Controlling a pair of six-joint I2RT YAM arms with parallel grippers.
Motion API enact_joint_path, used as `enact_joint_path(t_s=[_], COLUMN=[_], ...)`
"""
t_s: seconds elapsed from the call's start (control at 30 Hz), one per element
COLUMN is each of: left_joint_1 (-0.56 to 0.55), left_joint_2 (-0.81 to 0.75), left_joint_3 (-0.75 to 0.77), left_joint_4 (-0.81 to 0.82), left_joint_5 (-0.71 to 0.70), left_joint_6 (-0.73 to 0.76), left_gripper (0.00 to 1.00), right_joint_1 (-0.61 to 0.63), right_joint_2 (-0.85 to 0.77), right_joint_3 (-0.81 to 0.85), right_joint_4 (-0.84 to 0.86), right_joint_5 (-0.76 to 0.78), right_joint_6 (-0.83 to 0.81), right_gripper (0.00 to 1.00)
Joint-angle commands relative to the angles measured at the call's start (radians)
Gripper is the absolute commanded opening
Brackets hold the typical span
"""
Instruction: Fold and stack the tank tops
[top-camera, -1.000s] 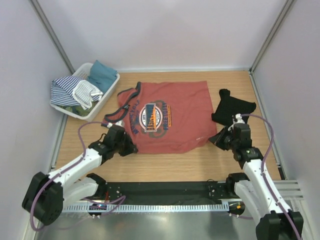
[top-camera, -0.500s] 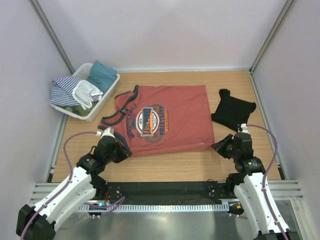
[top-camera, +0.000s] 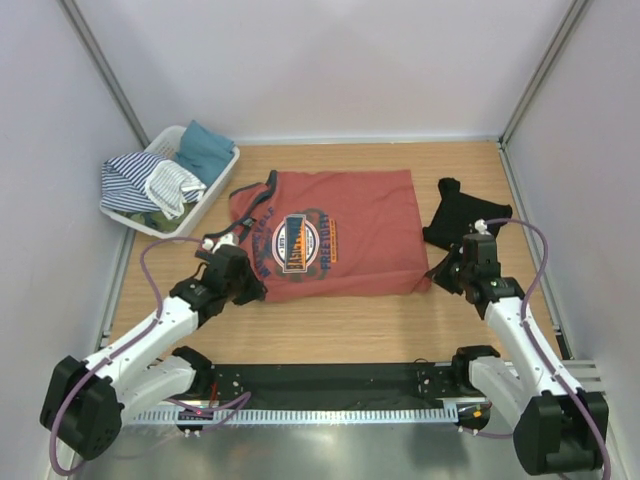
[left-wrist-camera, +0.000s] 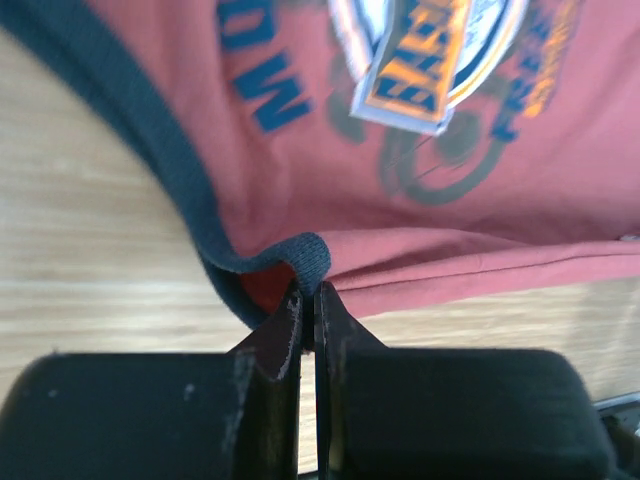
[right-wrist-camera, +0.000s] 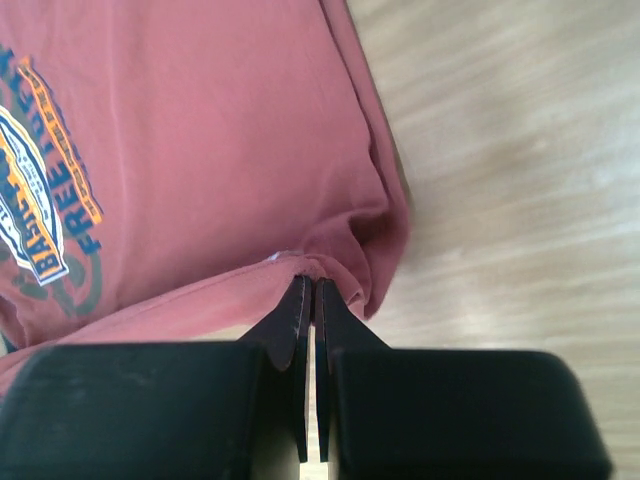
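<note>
Two pinches: rust-red tank top (top-camera: 350, 230) edge clamped between left gripper (left-wrist-camera: 308, 292) and right gripper (right-wrist-camera: 308, 283) fingers. Carry both ends forward, level.

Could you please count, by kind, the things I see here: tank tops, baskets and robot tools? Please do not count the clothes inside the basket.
Tank tops: 2 (rust-red cloth tank top with navy edging, plain black cloth tank top)
Baskets: 1 (white plastic basket)
Tools: 2 (left tool, right tool, both shut on the rust-red top's near edge)
Total: 5
</note>
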Motion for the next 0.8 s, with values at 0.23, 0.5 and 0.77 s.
enact_joint_path(t_s=[0.23,0.5,0.77], left_joint_1=[0.046,0.123,0.160], left_joint_2=[0.157,0.300,0.395], left_joint_3=[0.192,0.244,0.293], left_joint_4=[0.039,0.105,0.139], left_joint_5=[-0.079,-0.041,-0.031], left_joint_6=[0.088,0.115,0.157], left_gripper=[0.00,0.00,0.00], right_joint_1=[-0.001,0.000,0.000], right_joint_2=[0.222,0.403,0.547], right_joint_3=[0.197,0.335,0.398], right_joint_4=[0.074,0.075,0.098], right_joint_5=[0.126,0.129,0.110], right_joint_6=[-0.141,-0.185,-0.190], right_gripper=[0.03,0.02,0.01])
